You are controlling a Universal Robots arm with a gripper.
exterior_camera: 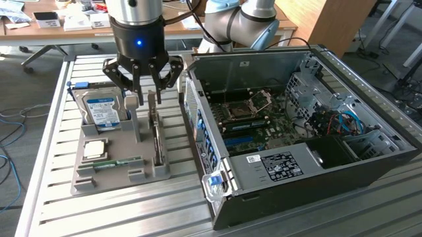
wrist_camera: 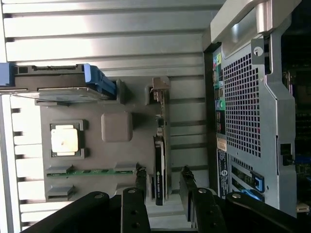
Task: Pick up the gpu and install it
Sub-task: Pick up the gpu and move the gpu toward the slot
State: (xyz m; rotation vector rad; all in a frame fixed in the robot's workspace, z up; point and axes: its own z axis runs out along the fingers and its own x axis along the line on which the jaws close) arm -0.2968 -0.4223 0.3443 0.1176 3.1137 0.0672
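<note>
My pincer [exterior_camera: 142, 98] hangs part open with nothing in it. In the wrist view one finger [wrist_camera: 141, 182] sits on each side of the graphics card [wrist_camera: 159, 171], with a gap both ways. The graphics card stands on its long edge in a slot of the gray tray [exterior_camera: 112, 173], not yet lifted. The tray also holds a memory stick [exterior_camera: 118, 163], a processor chip [exterior_camera: 96, 148] and a hard drive [exterior_camera: 102, 109]. Beyond, on the exterior view's right, the open computer case [exterior_camera: 369, 158] sits on the slatted table [exterior_camera: 59, 207].

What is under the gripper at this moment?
The gpu stands on edge in the grey tray below the open gripper, in line with the gap between its fingers. Its lower edge is hidden in the tray's slot.
</note>
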